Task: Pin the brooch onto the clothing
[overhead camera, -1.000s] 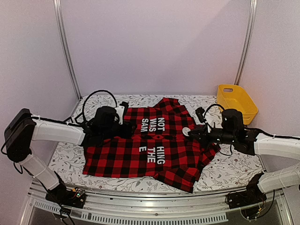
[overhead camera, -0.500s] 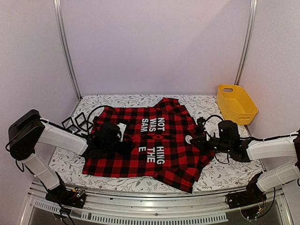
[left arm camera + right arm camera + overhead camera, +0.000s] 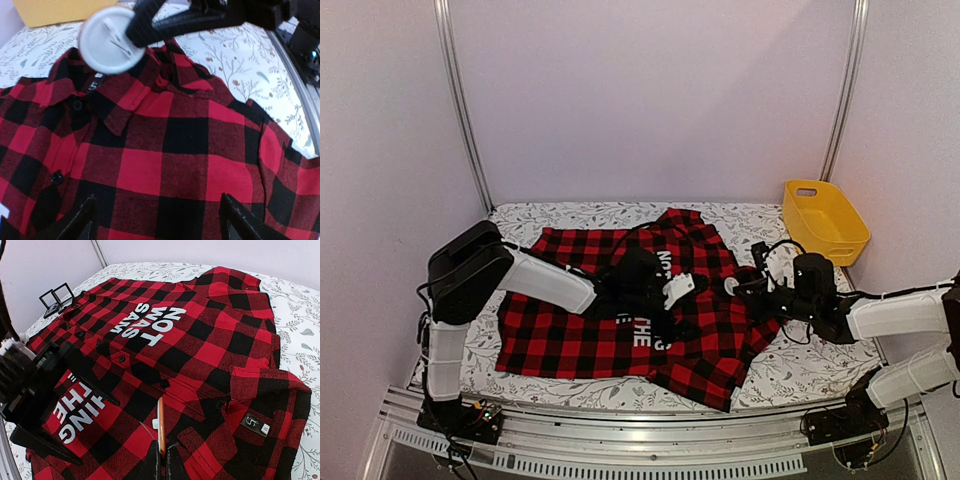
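The brooch (image 3: 111, 39) is not yet pinned.
I am pinching it in my right claw (image 3: 161, 460) at the shirt's (image 3: 570, 330) three o'clock edge; my left claw (image 3: 157, 220) is hovering spread.

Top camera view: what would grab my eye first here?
A big red-and-black checked shirt with white block letters lies spread across the flowery table. The right gripper holds a round white brooch near its collar, and a bright yellow bin sits in the far right corner.

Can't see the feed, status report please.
Left fingers open over shirt. Right fingers shut on brooch by collar, not yet pinned. Left arm over lettering.
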### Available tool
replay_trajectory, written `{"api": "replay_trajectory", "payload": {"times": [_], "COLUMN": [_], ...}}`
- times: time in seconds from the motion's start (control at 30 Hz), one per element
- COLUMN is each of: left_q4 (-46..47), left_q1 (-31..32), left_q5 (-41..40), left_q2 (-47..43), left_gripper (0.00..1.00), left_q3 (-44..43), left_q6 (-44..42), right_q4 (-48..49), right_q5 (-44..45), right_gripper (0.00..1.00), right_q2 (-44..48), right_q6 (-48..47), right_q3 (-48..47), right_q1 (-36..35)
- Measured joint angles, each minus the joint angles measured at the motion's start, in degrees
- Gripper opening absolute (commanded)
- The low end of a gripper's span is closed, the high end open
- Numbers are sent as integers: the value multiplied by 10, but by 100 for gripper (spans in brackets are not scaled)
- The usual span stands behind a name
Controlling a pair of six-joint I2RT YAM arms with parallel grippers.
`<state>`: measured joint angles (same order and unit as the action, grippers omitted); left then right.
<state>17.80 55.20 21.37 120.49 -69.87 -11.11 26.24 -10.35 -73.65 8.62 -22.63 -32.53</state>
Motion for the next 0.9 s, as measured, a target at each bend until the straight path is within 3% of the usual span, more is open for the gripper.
{"api": "replay_trajectory", "payload": {"times": [0.53,0.67,0.8,0.83,0.9], "left_q4": [-78,-85,-91,-92,-88], "left_q1": [19,20,22,23,24], "left_q5": [-17,-19,-26,-24,-18], "left_q2": [68,74,74,74,73], "left_gripper": [79,54,8,1,0], "left_q3": [-68,-74,-76,-75,-70], "left_q6": [-41,-42,-41,-41,-41], "right_q4": [37,39,39,40,40], "right_q5": [-63,-68,-72,-73,-74], "right_gripper": [0,0,0,0,0], "right_q2": [-46,-50,-52,-52,-53], "right_q6": [-34,-35,-35,-35,-35], "right_q3": [5,5,5,5,6], "right_q1": [1,1,1,1,1]}}
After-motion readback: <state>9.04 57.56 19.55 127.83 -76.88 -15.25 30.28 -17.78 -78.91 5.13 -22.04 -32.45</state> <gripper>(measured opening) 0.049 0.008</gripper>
